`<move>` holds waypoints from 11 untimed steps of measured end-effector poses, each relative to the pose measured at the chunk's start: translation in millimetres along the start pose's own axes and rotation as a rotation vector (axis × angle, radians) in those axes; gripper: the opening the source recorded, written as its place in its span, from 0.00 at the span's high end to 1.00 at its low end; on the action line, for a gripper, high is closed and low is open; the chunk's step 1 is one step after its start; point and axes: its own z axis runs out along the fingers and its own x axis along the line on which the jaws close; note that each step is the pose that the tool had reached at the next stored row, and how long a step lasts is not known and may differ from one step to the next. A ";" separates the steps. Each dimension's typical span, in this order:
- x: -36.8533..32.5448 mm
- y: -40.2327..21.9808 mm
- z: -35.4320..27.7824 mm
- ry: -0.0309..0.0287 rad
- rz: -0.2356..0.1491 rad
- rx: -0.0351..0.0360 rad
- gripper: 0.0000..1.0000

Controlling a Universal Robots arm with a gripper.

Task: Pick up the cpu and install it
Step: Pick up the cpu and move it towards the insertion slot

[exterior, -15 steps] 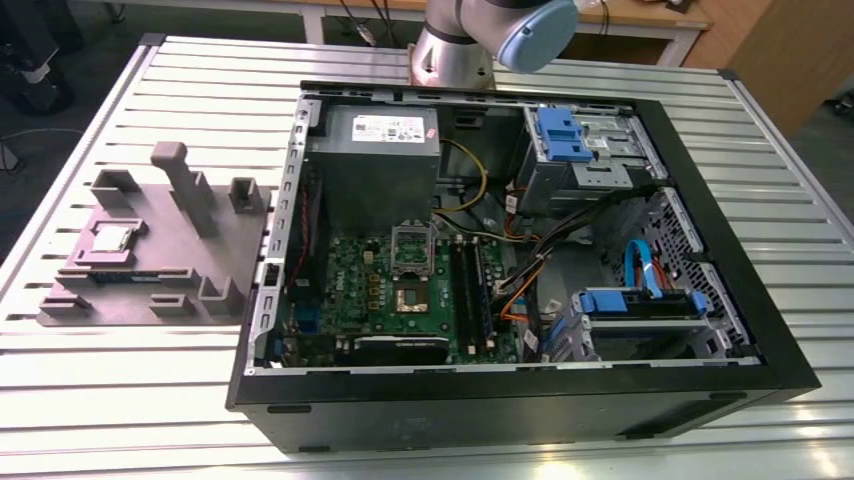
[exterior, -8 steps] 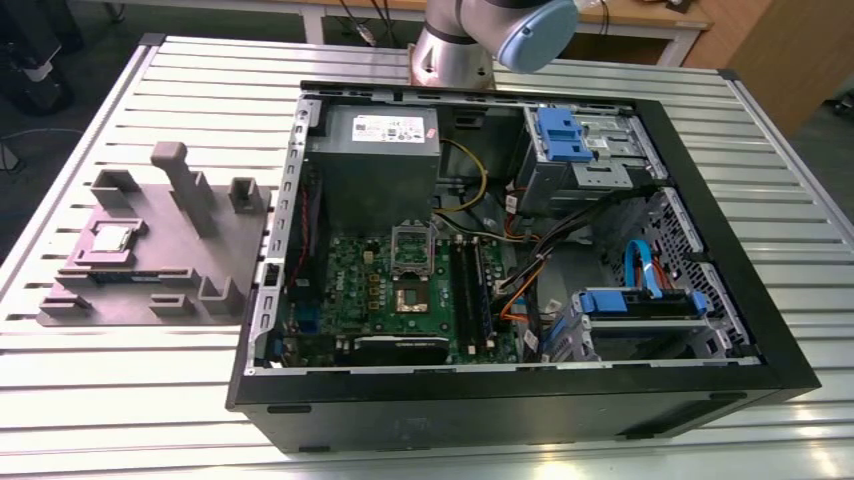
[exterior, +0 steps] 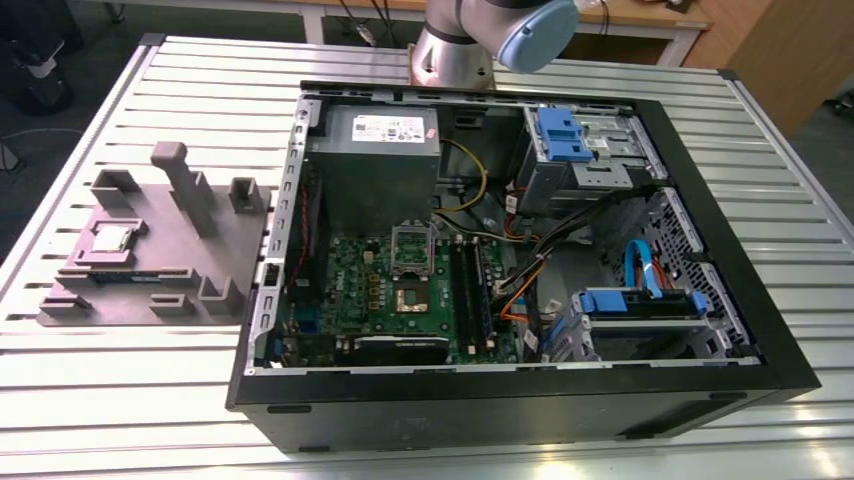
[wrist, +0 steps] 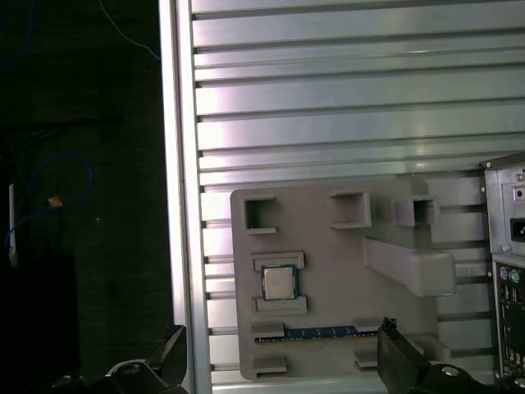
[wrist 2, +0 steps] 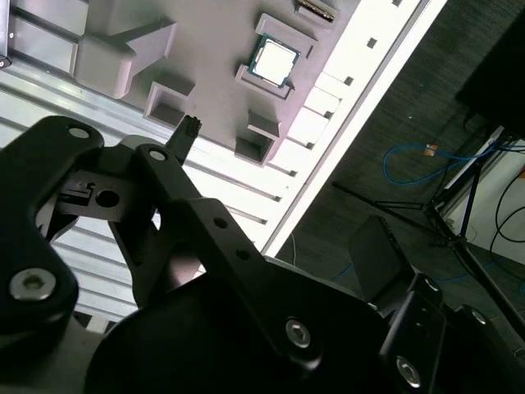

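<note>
**Gripper.** In the first wrist view the gripper [wrist: 281, 332] has its two black fingers [wrist: 397, 351] spread wide, with nothing between them. The jaws are released. The gripper is above the holder, clear of every part on it. The second wrist view shows the black linkage and one ribbed fingertip [wrist 2: 189, 130] over the table slats, beside the holder's edge.

**CPU.** The cpu [exterior: 111, 238] [wrist 2: 273, 60] [wrist: 279, 282] lies flat in a square recess of the grey holder [exterior: 187, 275] [wrist 2: 209, 57] [wrist: 344, 275], metal top up and green edge showing. In the exterior view it is at the left of the frame, on the holder's left part and well apart from the case. The print on its top cannot be read.

**Holder.** The holder sits on the slatted metal table [exterior: 120, 400], just beside the case's left wall in the exterior view. A memory stick [wrist: 320, 332] lies in a slot near the cpu.

**Case.** The black case [exterior: 534, 415] lies open in the centre of the frame. Inside it:
- The green board [exterior: 380, 300] carries the socket [exterior: 411, 297], which has no chip seated in it.
- The grey power supply [exterior: 376, 165] bears a white label [exterior: 387, 128]; its text cannot be made out.
- Blue drive brackets [exterior: 561, 135] sit toward the right.

**Arm.** The arm [exterior: 474, 40] is at the top centre of the exterior view, behind the case.
</note>
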 end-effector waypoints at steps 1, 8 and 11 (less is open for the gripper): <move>0.0 0.0 0.0 0.0001 0.000 0.0000 0.02; 0.7 -0.3 5.1 0.0032 -0.054 -0.0130 0.02; 1.4 -0.6 9.3 0.0035 -0.054 -0.0186 0.09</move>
